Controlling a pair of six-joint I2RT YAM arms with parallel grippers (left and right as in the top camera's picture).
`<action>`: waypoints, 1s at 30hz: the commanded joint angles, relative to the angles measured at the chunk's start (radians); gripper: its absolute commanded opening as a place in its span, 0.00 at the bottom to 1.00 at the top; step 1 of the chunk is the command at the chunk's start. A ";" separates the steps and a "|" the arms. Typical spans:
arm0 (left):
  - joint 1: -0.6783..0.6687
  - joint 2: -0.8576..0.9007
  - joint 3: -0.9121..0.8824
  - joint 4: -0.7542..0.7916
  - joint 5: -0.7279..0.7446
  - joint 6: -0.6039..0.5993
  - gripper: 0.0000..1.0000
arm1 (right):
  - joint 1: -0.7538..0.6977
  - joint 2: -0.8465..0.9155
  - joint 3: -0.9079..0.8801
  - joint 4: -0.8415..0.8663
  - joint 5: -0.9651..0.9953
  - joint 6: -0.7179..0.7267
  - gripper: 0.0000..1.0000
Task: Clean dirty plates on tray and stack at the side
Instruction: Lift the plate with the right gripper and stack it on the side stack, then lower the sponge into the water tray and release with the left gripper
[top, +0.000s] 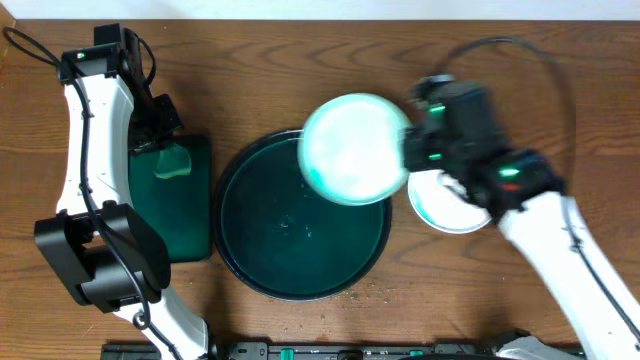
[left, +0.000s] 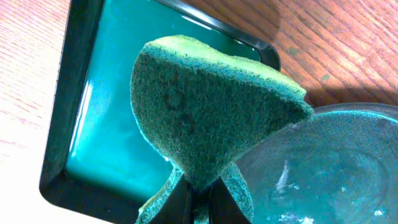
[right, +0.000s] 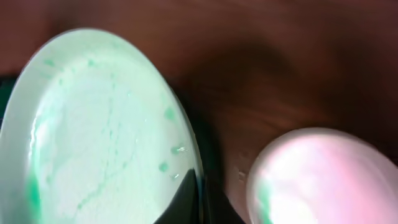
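Toward the left edge of the brown wood-grain bench, we see the left claw pinched tight on a thick green scouring sponge. The sponge's narrow end sits between the dark fingers and its broad rough face fans out above them. It hangs over the small rectangular dark green tray, which lies flat just left of the large round glossy black-green tray; we cannot tell whether the two trays touch. The round tray sits about midway between the left and right edges, with pale specks and wet marks on its floor.

Over its far right rim, the right claw grips a round white plate with a pale teal rim by its edge, held tilted above the tray. The overhead view blurs this plate; the right wrist view shows green specks and thin streaks across its face.

Just right of the round tray, a second white teal-rimmed plate lies on the bare bench, partly hidden under the right arm, with a green smear along its left side.
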 joint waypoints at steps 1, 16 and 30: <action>0.000 0.002 0.014 -0.001 -0.047 0.002 0.07 | -0.129 -0.021 0.004 -0.092 -0.057 0.047 0.01; 0.000 0.002 -0.027 0.003 -0.105 0.113 0.07 | -0.415 0.029 -0.367 0.057 0.159 0.073 0.01; 0.026 0.002 -0.088 0.069 -0.135 0.180 0.07 | -0.415 0.031 -0.331 0.134 -0.016 0.004 0.74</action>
